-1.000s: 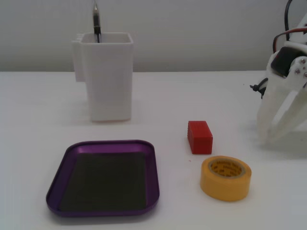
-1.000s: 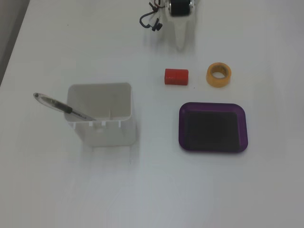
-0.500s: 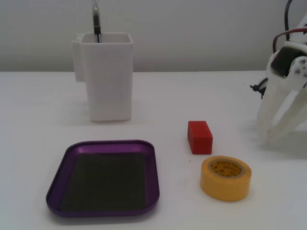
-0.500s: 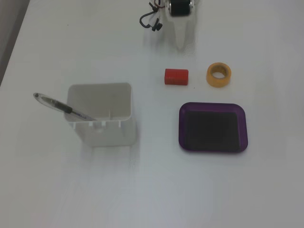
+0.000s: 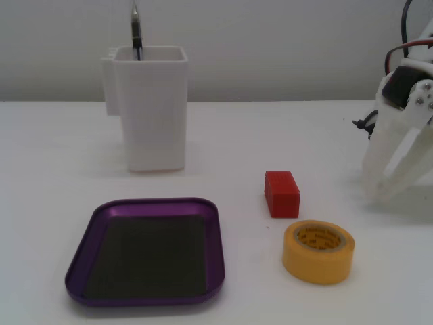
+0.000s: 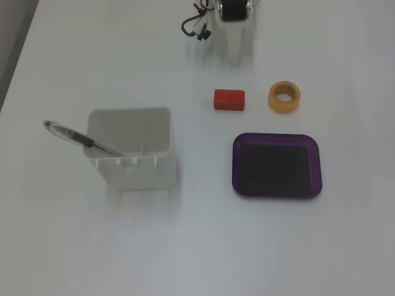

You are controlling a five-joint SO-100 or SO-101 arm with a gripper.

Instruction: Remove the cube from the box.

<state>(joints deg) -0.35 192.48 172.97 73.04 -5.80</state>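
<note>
The red cube (image 5: pixel 281 193) (image 6: pixel 229 99) lies on the white table, outside the box and apart from it. The purple box (image 5: pixel 214 244) (image 6: pixel 236 168) has a dark flat bottom with nothing on it. My gripper (image 5: pixel 376 193) (image 6: pixel 234 57) hangs at the table's edge, fingertips pointing down at the surface and drawn together, holding nothing. It stands well clear of the cube, to the right of it in a fixed view (image 5: pixel 376 193) and above it in the top-down fixed view.
A yellow tape roll (image 5: pixel 318 252) (image 6: pixel 284 97) rests close beside the cube. A tall white square container (image 5: pixel 150 108) (image 6: pixel 133 161) holds a pen (image 5: pixel 136 30) (image 6: pixel 80 139). Dark cables (image 6: pixel 196 28) trail from the gripper.
</note>
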